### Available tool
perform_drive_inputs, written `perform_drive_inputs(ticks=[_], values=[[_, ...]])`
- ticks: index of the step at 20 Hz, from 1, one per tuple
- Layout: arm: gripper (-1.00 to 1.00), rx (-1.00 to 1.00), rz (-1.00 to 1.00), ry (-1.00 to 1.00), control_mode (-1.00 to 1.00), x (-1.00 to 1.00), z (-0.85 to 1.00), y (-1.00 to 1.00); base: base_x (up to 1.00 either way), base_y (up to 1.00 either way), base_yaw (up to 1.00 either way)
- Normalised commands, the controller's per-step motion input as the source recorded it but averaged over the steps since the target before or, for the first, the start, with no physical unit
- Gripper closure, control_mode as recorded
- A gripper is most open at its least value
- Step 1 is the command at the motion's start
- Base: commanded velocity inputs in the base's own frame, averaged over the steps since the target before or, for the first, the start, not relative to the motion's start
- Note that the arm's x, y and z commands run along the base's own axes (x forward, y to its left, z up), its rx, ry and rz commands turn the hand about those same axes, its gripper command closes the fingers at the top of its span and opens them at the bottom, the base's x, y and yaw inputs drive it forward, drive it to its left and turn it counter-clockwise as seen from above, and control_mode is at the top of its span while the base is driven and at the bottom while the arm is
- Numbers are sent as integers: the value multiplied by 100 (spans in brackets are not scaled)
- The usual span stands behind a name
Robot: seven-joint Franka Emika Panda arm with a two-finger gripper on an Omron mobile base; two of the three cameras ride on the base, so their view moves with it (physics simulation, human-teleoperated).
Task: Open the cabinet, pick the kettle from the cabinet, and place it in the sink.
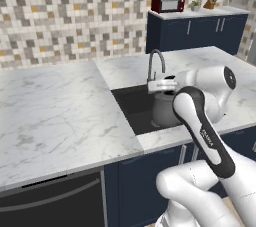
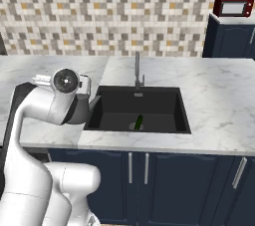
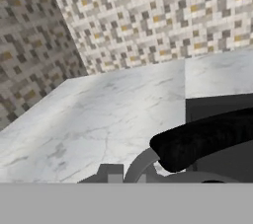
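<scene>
My gripper [image 1: 161, 90] hangs over the left part of the sink [image 1: 131, 106], shut on the kettle's arched top handle. The kettle [image 1: 163, 111] is a squat grey metal pot hanging just under my hand, partly hidden by my forearm. In the right base view the kettle [image 2: 85, 109] shows beside the sink's [image 2: 149, 101] left wall, its short spout pointing into the basin. In the hand view the kettle's dark handle [image 3: 207, 139] runs close across the lower right. The tall arched tap [image 1: 156, 63] stands just behind my hand. The wall cabinet is out of view.
A small green thing [image 2: 139, 122] lies on the sink floor. White marble counter [image 1: 55, 111] spreads to the left of the basin. A red microwave [image 1: 168, 2] sits on a navy cabinet [image 1: 195, 31] at the back right. A dark dishwasher front [image 1: 50, 201] is below the counter.
</scene>
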Motion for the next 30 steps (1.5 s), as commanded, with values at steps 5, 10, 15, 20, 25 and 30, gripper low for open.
perform_drive_inputs(ticks=[5,10,15,20,25,30], values=[[100,0,9,4,-100,41,-7,-3,0,0,0],[100,-3,6,0,-100,35,-11,-6,0,0,0],[100,-4,10,-4,-100,26,-18,-7,0,0,0],[100,-5,13,-15,-100,18,-23,-3,0,0,0],[100,-3,6,-6,-100,22,-17,-5,0,0,0],[100,-4,3,0,-100,22,-14,-2,0,0,0]])
